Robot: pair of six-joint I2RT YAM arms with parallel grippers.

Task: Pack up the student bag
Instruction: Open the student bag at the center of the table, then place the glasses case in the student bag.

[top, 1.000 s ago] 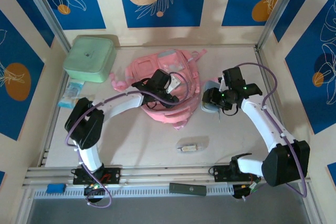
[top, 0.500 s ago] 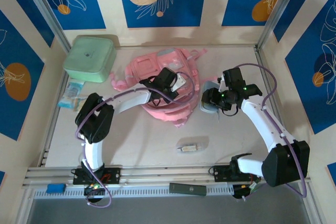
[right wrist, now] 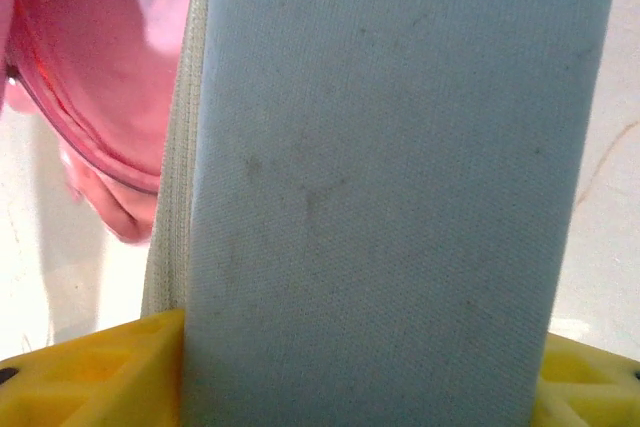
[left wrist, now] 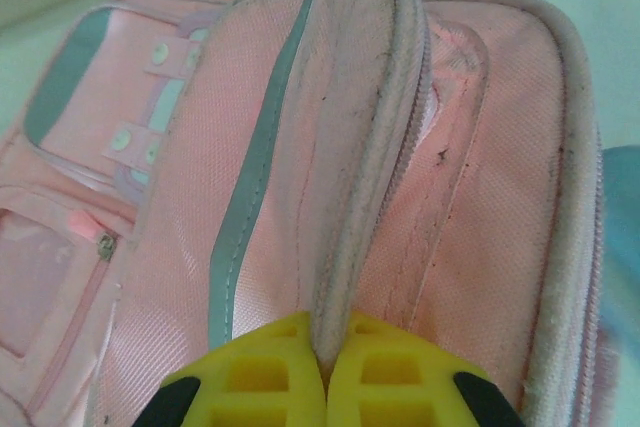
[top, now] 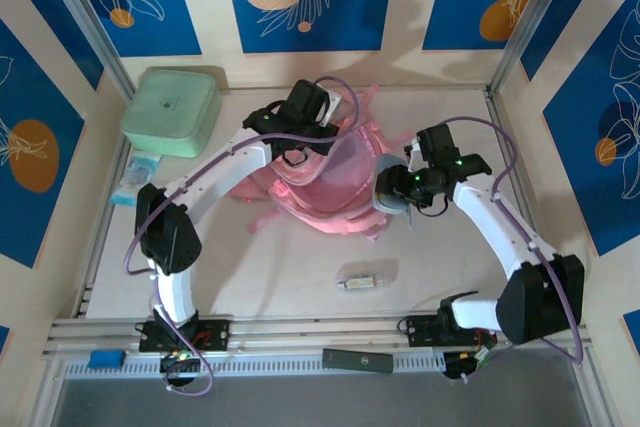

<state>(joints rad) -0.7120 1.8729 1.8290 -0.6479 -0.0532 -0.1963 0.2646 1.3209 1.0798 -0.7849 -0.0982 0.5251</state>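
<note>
The student bag (top: 335, 192), a soft pink backpack, sits in the middle of the worktop (top: 260, 272), somewhat toward the far wall, with its pink straps trailing off its near left corner. Its upper part is held up off the surface. In the left wrist view a piped pink edge with a mint stripe runs straight into the grip, with pockets, snap buttons and a clear panel off to the left.

The left fingers (left wrist: 324, 387) are pressed fully together on that piped fabric edge, which is pinched flat between the two yellow pads. From above, the left arm arches over the bag from the left and grips it at its far upper edge.

The right fingers (top: 392, 195) stand partly apart, clamped on a grey-blue pouch (right wrist: 400, 167). The pouch's flat cloth face spans the gap from one yellow pad to the other, its zipped edge on the left. The pouch is right against the bag's right side, with pink fabric just beside it.

A mint-green square box (top: 172, 110) sits in the far left corner, well apart from the bag. A small blue-and-white packet (top: 133, 179) lies just in front of the box. A small pale oblong item (top: 360, 280) lies on the worktop nearer the arm bases.
</note>
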